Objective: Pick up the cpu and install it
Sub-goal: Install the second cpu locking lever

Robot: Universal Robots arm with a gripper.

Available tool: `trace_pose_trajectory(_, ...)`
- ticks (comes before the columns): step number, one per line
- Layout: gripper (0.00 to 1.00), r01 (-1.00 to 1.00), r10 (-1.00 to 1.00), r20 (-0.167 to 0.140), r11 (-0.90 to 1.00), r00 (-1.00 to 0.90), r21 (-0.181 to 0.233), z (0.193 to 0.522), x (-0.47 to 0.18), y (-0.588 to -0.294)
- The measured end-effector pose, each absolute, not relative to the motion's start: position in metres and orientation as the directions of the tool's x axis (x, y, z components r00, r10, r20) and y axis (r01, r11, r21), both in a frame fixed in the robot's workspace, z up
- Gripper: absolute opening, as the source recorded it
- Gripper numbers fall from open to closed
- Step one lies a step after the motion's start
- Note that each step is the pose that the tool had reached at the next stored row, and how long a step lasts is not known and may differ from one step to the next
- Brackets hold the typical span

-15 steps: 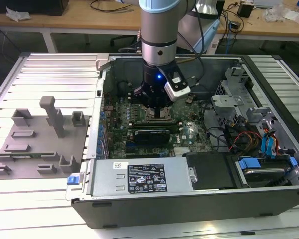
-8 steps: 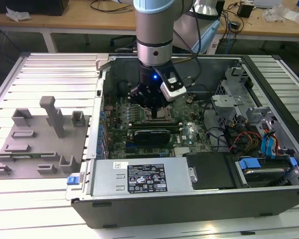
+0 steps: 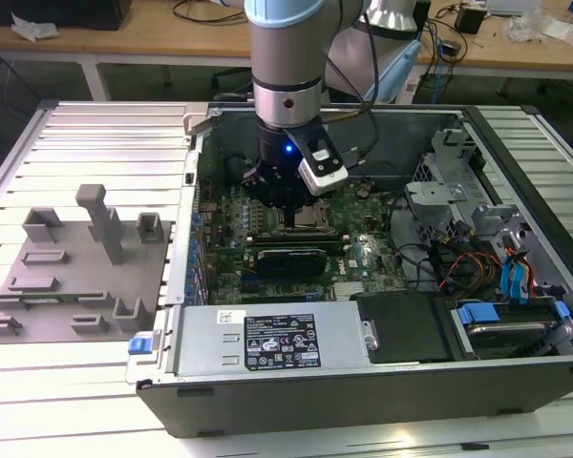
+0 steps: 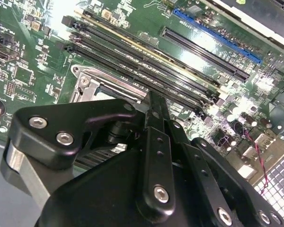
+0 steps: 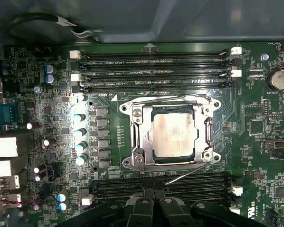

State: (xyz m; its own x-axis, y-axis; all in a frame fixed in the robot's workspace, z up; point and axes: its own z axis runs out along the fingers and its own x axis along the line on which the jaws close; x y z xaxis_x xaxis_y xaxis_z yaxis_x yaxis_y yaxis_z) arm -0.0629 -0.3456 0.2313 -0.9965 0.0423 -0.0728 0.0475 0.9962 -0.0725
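The cpu (image 5: 173, 134), a square chip with a dull silvery lid, lies flat inside the metal socket frame (image 5: 137, 137) on the green motherboard, seen in the first wrist view. A thin wire lever (image 5: 187, 176) slants loose along one side of the frame. My gripper (image 3: 292, 212) hangs low inside the open computer case, right over the socket area. It is shut (image 5: 153, 201) with nothing in it and stands just off the lever side of the socket. In the second wrist view its black linkage (image 4: 151, 156) covers most of the socket (image 4: 92, 87).
Memory slots (image 5: 156, 71) run along both sides of the socket. The case walls (image 3: 202, 153) ring the board, with a power supply (image 3: 267, 339) in front and drive bays and cables (image 3: 477, 248) at the exterior view's right. A grey fixture plate with upright blocks (image 3: 76, 267) lies outside the case.
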Motion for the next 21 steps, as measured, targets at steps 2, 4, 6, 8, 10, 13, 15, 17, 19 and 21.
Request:
trace_pose_trajectory(2, 0.11, 0.046, 0.041, -0.073, 0.996, -0.996, -0.073, 0.230, -0.064, -0.347)
trace_pose_trajectory(4, 0.11, 0.046, 0.041, -0.077, 0.996, -0.996, -0.070, 0.227, -0.066, -0.347)
trace_pose_trajectory(6, 0.11, 0.046, 0.040, -0.080, 0.997, -0.996, -0.066, 0.224, -0.070, -0.348)
trace_pose_trajectory(8, 0.11, 0.046, 0.040, -0.082, 0.997, -0.996, -0.065, 0.222, -0.073, -0.349)
trace_pose_trajectory(10, 0.11, 0.046, 0.041, -0.086, 0.997, -0.995, -0.062, 0.219, -0.077, -0.349)
trace_pose_trajectory(13, 0.11, 0.046, 0.042, -0.087, 0.998, -0.995, -0.050, 0.217, -0.078, -0.352)
trace_pose_trajectory(15, 0.11, 0.046, 0.043, -0.087, 0.998, -0.995, -0.037, 0.217, -0.078, -0.356)
trace_pose_trajectory(17, 0.11, 0.046, 0.045, -0.086, 0.999, -0.995, -0.007, 0.217, -0.078, -0.361)
trace_pose_trajectory(19, 0.11, 0.046, 0.048, -0.086, 0.999, -0.995, 0.021, 0.217, -0.078, -0.365)
trace_pose_trajectory(21, 0.11, 0.046, 0.051, -0.086, 0.997, -0.995, 0.055, 0.217, -0.078, -0.368)
